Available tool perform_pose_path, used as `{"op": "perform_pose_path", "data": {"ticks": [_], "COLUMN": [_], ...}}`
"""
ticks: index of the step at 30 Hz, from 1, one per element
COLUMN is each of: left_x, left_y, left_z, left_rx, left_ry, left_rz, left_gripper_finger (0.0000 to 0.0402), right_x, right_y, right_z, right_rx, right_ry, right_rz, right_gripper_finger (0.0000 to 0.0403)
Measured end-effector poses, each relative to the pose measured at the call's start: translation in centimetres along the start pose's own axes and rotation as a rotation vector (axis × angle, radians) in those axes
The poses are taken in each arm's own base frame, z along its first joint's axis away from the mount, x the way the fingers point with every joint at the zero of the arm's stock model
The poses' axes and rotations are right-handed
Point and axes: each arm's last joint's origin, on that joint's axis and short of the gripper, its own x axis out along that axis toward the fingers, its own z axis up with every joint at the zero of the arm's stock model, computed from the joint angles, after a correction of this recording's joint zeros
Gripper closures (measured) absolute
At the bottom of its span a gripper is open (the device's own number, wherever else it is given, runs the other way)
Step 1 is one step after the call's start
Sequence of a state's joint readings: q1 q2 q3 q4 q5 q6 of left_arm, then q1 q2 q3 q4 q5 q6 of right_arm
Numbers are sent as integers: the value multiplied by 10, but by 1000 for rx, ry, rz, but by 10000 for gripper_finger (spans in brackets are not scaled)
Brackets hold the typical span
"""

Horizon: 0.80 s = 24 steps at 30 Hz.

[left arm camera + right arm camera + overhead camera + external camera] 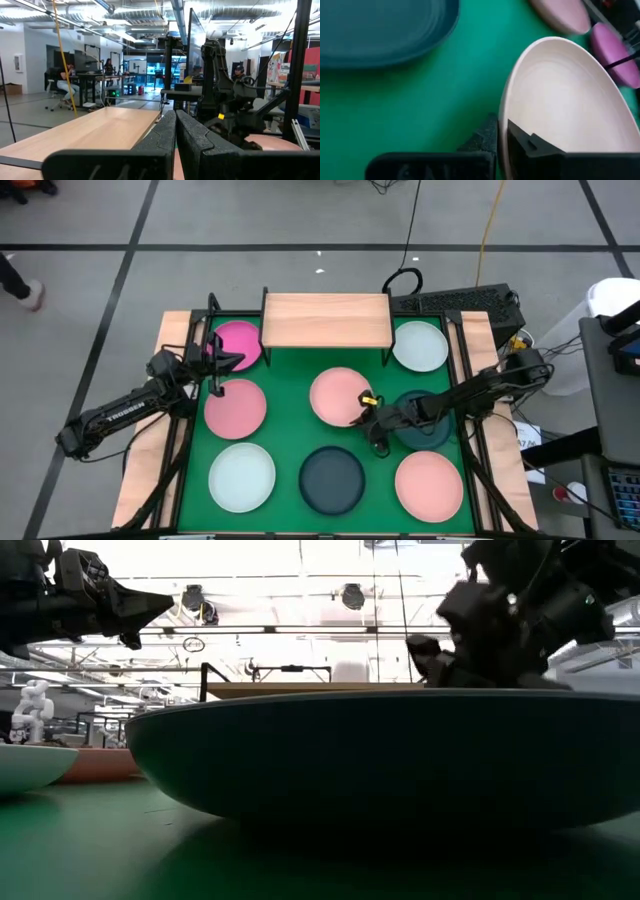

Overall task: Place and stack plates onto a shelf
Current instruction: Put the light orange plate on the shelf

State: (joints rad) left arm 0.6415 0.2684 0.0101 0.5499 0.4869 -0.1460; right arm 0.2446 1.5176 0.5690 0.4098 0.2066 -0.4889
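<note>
**Right arm pinching the centre plate's rim; shelf bare**

I read the right gripper (pixel 366 416) as clamped on the near right rim of the salmon plate (pixel 340 395) at the middle of the mat. In the right wrist view its fingers (pixel 485 137) straddle the rim, one inside the bowl and one outside, nearly closed on it. This plate looks thin, stiff and light, so it should lift easily, but the glossy moulded plastic strikes me as slippery. A rim pinch is the only hold a shallow dish like this offers, and I expect it to droop away from the fingers once raised.

The plate is pale salmon, round, shallow, with a smooth raised lip. The other plates lie flat on the green mat (pixel 290 430): a magenta plate (pixel 238 340) at the far left corner, a dusty pink plate (pixel 235 407) just nearer, a pale plate (pixel 241 476) at the near left corner, a dark plate (pixel 332 479) at the near edge, another salmon plate (pixel 428 484) at the near right corner, a pale plate (pixel 420 345) at the far right, and a dark plate (pixel 425 430) mostly under the right arm.

The shelf (pixel 325 320) stands at the far edge, with nothing on it.

The left gripper (pixel 226 362) hovers between the magenta and dusty pink plates, its fingers (pixel 165 137) pressed together and holding nothing.
</note>
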Motion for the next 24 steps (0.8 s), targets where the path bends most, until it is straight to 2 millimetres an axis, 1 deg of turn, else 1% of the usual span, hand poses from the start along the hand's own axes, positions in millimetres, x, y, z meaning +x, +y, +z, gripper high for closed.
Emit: {"op": "perform_pose_path", "data": {"ticks": [2, 6, 9, 11, 12, 16, 20, 22, 24], "left_x": [0, 0, 0, 0, 0, 0, 0, 0, 0], "left_y": [0, 0, 0, 0, 0, 0, 0, 0, 0], "left_z": [0, 0, 0, 0, 0, 0, 0, 0, 0], "left_rx": [0, 0, 0, 0, 0, 0, 0, -1, 0], "left_ry": [0, 0, -1, 0, 0, -1, -1, 1, 0], "left_rz": [0, 0, 0, 0, -1, -1, -1, 0, -1], "left_gripper_finger": [382, 382, 382, 382, 382, 382, 382, 382, 382], "right_x": [-7, -23, -38, -48, -53, -62, -67, -65, -63], "right_y": [-3, -13, -31, -50, -60, -103, -148, -165, -181], "right_z": [7, 29, 52, 65, 68, 67, 54, 43, 33], "right_rx": [10, 30, 54, 69, 67, 78, 104, 127, 158], "right_ry": [-40, -147, -235, -272, -268, -147, 17, 94, 129], "right_rz": [-11, -51, -117, -190, -213, -288, -336, -316, -294], "right_gripper_finger": [400, 401, 401, 401, 402, 402, 402, 402, 402]}}
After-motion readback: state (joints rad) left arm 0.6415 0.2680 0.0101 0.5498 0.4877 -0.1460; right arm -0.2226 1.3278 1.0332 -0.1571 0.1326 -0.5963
